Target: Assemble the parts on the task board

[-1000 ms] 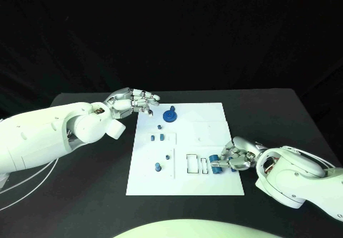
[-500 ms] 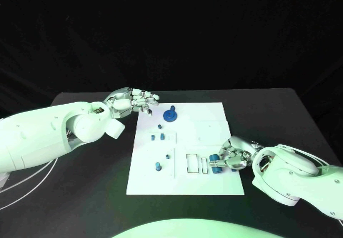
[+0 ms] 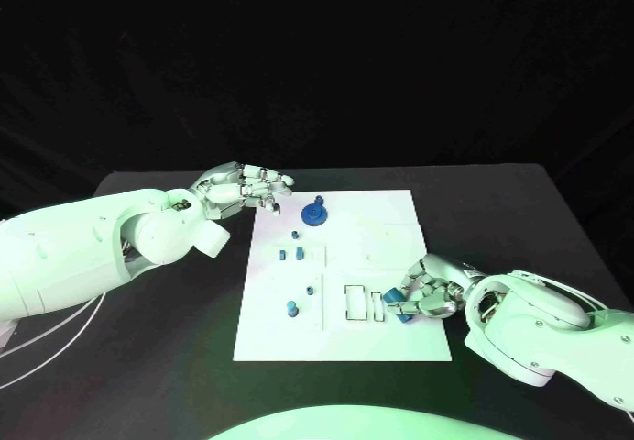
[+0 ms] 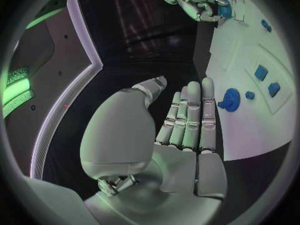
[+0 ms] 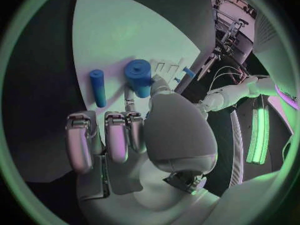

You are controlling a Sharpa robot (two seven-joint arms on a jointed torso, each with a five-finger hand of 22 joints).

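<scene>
The task board (image 3: 377,341) sat flat in the middle of the black worktop (image 3: 529,211), with small blue parts (image 3: 299,255) scattered down its left half and a round blue gear-looking piece (image 3: 314,215) up near the far edge. I had a short blue cylinder (image 5: 140,76) pinched in my right hand (image 3: 425,291) over the board's right side, just beside the rectangular slots (image 3: 358,303). Another thin blue peg (image 5: 97,87) was lying flat on the board right next to it. My left hand (image 3: 247,191) hung by the far left corner, fingers loosely apart, holding nothing.
</scene>
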